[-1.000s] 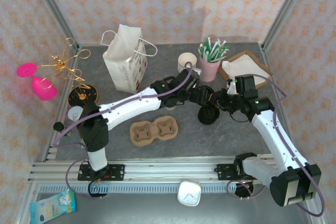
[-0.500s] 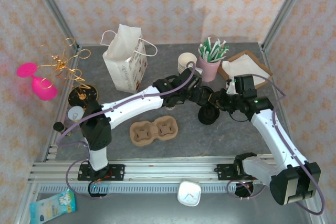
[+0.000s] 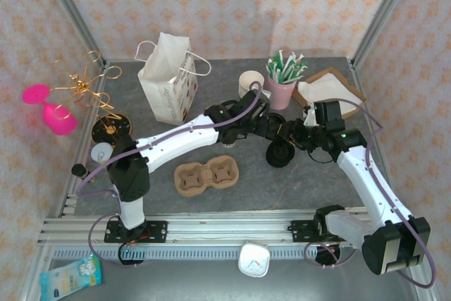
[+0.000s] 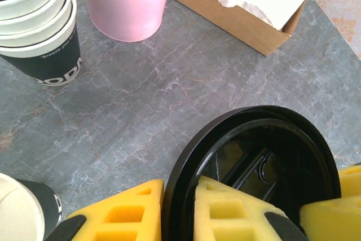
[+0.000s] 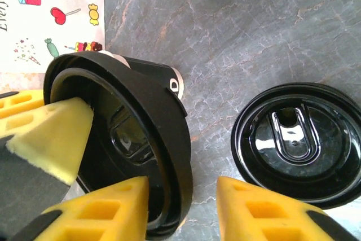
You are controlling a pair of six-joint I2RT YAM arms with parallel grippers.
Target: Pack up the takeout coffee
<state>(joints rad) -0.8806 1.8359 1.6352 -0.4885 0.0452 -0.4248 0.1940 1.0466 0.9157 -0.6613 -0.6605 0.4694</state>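
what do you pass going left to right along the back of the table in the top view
pink goblet → gold ribbon → paper bag → cup stack → pink cup of straws → napkin box

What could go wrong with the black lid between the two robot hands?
1. The left pincer pinches only the rim of the black lid. The lid might tilt or slip out if the right pincer, its jaws apart around the lid's edge, pulls away.
2. Both pincers crowd together at the lid and might bump.
3. An open paper cup stands right beside the lid, so a swing might knock it over.
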